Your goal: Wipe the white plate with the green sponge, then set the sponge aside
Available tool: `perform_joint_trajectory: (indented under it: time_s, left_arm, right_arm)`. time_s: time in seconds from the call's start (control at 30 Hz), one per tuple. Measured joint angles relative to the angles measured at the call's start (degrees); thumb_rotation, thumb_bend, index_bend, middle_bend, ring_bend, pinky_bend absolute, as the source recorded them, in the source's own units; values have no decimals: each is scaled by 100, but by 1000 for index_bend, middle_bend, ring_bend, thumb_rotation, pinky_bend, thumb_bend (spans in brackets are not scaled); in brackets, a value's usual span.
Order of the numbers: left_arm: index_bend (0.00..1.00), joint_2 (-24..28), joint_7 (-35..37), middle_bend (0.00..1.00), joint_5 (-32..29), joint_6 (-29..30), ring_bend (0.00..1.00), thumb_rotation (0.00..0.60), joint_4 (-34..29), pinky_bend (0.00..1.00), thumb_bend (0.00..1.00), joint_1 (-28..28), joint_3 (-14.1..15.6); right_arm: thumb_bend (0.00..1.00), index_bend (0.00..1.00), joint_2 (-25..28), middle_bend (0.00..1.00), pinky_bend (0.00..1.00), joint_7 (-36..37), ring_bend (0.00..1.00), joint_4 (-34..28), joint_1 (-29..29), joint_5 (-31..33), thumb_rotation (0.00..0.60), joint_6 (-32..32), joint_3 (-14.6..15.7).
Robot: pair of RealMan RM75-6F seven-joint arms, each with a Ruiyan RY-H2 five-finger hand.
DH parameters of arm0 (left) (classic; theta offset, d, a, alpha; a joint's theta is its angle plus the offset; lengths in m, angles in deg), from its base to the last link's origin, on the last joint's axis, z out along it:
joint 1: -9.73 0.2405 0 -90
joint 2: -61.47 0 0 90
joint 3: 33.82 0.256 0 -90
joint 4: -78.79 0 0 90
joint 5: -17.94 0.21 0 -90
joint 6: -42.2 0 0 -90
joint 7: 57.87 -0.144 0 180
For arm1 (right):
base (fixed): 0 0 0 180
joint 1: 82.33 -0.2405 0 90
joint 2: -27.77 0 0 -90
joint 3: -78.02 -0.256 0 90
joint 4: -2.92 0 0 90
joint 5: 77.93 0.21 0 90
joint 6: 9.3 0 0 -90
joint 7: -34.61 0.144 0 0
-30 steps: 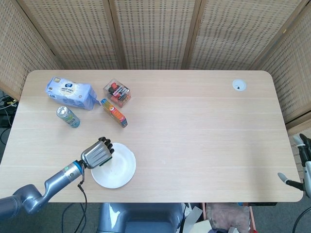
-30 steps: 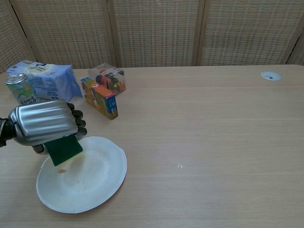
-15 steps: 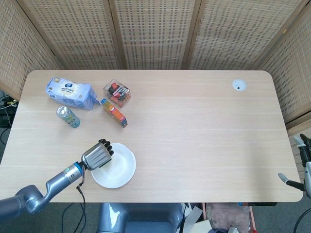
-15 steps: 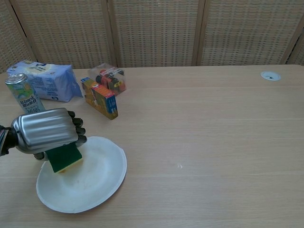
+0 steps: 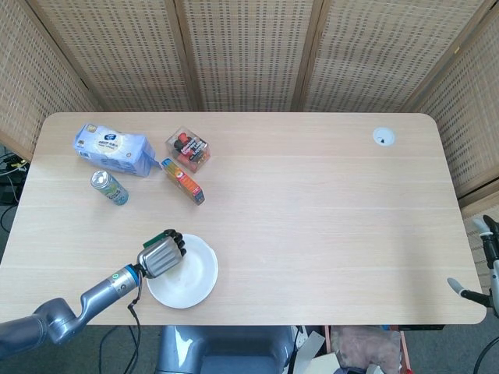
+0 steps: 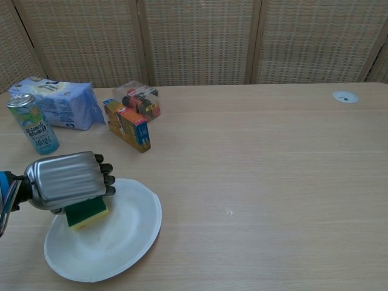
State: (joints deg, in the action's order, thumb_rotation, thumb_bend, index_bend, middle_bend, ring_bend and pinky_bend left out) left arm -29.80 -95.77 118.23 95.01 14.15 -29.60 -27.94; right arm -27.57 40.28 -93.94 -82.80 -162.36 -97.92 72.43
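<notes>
Your desk carries the white plate near its front-left edge. Your left hand grips the green sponge, pressed onto the plate's left portion. Your right hand, beyond the right edge: state indeterminable.

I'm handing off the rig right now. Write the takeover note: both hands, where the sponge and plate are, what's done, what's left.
Left hand: holds the green sponge pressed onto the left part of the white plate.
Right hand: only partly visible at the table's right edge, off the table; state unclear.
Plate sits at the front left of the table, in front of the can and boxes.
Done: sponge gripped, on the plate.
Left: finish wiping, then set the sponge aside.
</notes>
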Motion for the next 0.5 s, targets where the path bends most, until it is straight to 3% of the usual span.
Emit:
perform_joint_trajectory:
  time_s: [0.23,0.5]
  left_arm:
    - [517,156,107,422,135,338,305,600,-165,382,39,-84,-96]
    - [518,112,64,421,157,251,305,600,-209,382,40,-144,-46]
  right_arm:
    - [0,0,15,0,0,26,0,-14,11,-17,600,-15,9]
    - [0,0,15,0,0,17,0,-25,11,0,600,-7,9]
